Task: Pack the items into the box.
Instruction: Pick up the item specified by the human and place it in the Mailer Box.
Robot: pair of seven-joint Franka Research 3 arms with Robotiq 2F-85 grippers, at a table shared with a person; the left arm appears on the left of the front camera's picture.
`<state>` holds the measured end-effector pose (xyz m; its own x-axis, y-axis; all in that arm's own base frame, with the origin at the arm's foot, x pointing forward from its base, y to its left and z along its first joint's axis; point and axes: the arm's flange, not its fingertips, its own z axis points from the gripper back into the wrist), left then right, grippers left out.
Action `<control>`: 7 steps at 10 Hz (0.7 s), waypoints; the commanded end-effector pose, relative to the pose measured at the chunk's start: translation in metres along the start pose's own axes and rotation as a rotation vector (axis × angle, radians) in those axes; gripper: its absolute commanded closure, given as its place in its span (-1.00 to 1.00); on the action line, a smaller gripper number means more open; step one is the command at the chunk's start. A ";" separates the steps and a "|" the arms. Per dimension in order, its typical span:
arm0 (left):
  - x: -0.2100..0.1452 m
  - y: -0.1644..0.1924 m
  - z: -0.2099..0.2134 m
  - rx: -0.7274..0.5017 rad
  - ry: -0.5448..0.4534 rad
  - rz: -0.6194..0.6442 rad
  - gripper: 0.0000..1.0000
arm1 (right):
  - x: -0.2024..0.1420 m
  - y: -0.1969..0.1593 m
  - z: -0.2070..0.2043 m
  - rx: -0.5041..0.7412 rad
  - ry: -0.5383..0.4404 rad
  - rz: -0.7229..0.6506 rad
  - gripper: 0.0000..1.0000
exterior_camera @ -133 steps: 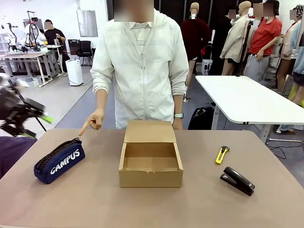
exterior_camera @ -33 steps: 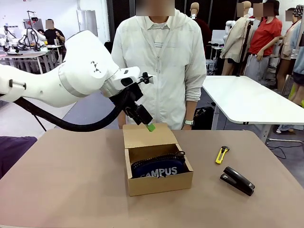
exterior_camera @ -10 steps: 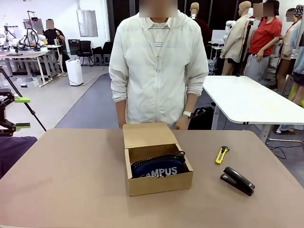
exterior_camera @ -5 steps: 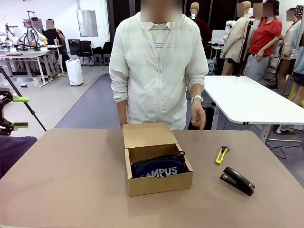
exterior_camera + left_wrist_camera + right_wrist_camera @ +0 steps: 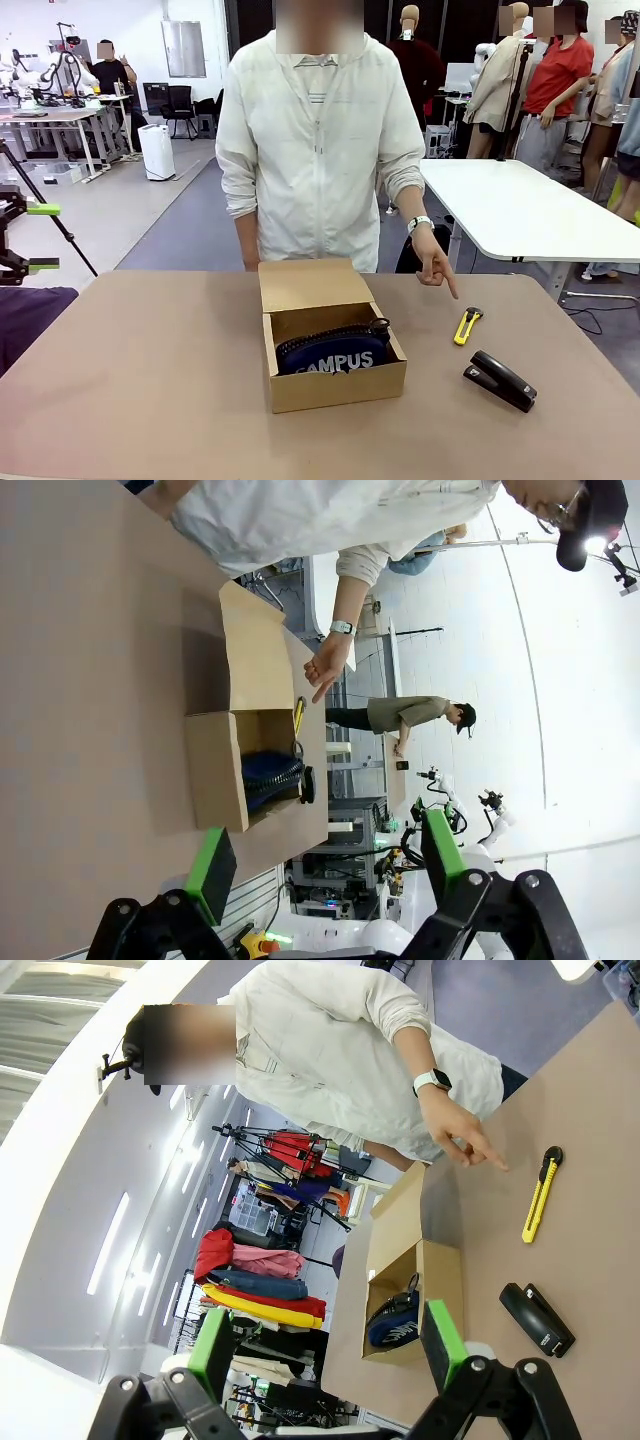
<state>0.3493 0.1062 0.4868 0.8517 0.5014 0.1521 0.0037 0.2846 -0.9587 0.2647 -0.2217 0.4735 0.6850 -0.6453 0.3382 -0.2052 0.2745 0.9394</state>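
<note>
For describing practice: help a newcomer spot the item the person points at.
Start at the central cardboard box, then look right. The utility knife lies below the person's pointing hand; slim and yellow, unlike the black stapler beside it.

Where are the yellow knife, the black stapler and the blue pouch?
yellow knife point(image 5: 467, 326): front view, middle of its handle.
black stapler point(image 5: 500, 380): front view, middle of its top.
blue pouch point(image 5: 335, 352): front view, its lettered side.

The plain brown cardboard box point(image 5: 335, 388) stands mid-table point(image 5: 150, 380), its flap lid open at the far side. The navy "CAMPUS" pouch point(image 5: 330, 352) lies inside. The yellow-and-black utility knife point(image 5: 466, 326) lies flat to the right, apart from the box.
</note>
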 end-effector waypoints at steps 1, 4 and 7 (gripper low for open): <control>0.001 -0.001 0.003 -0.002 0.011 0.007 -0.94 | 0.002 0.000 -0.003 0.025 -0.020 0.025 -1.00; 0.001 -0.001 0.003 -0.002 0.011 0.007 -0.94 | 0.047 0.010 -0.069 -0.090 0.236 0.038 -1.00; 0.001 -0.001 0.003 -0.002 0.011 0.007 -0.94 | 0.076 0.017 -0.190 -0.561 0.521 0.285 -1.00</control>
<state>0.3497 0.1067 0.4859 0.8518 0.5021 0.1493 0.0010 0.2834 -0.9590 0.4243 -0.1281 0.5032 0.8697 -0.2918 0.3980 -0.1412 0.6256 0.7672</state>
